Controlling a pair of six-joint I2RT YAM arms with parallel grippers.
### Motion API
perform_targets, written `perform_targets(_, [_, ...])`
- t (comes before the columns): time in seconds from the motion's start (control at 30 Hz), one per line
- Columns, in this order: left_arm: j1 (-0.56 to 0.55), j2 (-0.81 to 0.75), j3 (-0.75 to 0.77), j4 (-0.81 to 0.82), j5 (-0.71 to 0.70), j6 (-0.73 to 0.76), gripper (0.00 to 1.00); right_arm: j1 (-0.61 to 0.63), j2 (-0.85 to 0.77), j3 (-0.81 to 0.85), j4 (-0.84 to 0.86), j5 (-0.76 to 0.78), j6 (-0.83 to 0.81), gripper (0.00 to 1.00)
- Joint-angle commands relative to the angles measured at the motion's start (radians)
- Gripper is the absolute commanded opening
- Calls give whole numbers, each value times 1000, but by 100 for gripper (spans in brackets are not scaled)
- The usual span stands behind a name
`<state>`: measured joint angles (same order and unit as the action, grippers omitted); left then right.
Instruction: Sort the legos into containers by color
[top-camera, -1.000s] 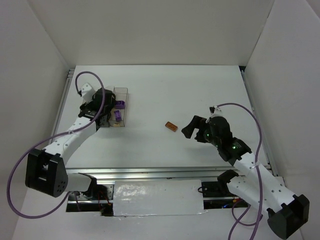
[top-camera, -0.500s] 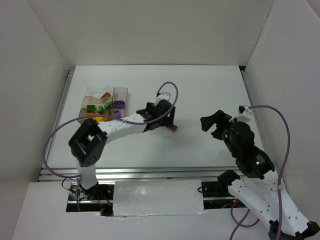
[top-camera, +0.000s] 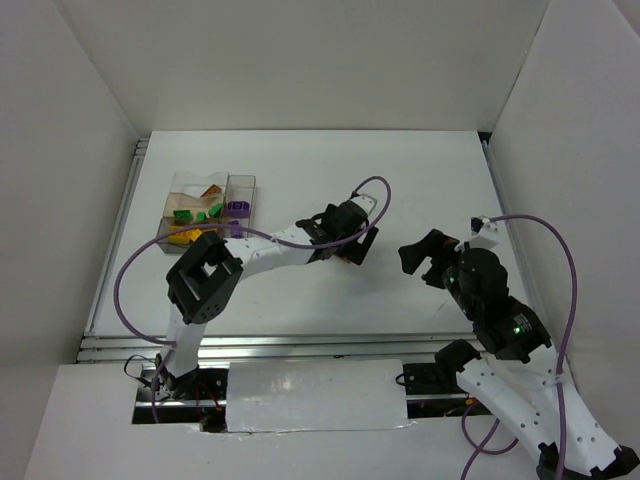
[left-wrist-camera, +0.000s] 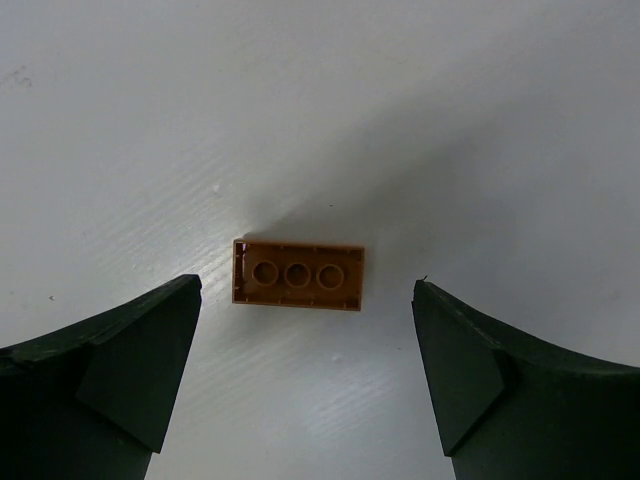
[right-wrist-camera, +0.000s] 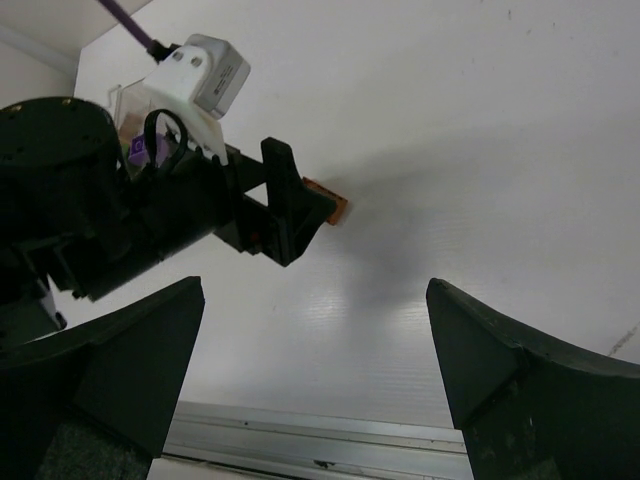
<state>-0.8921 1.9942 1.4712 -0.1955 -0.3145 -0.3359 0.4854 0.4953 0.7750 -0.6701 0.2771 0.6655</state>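
orange lego (left-wrist-camera: 298, 275), last one loose: left gripper (top-camera: 352, 250) has swung over from the containers (top-camera: 243, 179), jaws apart astride it, pickup likely next; right gripper (top-camera: 425, 256) jaws also apart.

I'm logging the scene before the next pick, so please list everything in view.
loose brick: one, orange, on the table between the left gripper's fingers, untouched
bins: two joined, clear, far left of the table
green bricks: three, wide bin
yellow-orange bricks: at least two, wide bin
brownish brick: one, wide bin
purple brick: at least one, narrow bin
table: one, white
left gripper: open, over the loose brick
right gripper: open, empty, right of it
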Motion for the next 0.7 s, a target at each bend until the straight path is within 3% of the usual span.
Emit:
perform_targets(0.0, [53, 40, 28, 2, 106, 92, 100, 1, -1, -14, 27, -36, -29, 100])
perform_targets(0.5, [64, 109, 8, 48, 149, 63, 98, 1, -20, -22, 38, -38, -33, 100])
perform_targets(0.67, [64, 135, 1, 36, 114, 37, 87, 1, -12, -23, 47, -52, -37, 100])
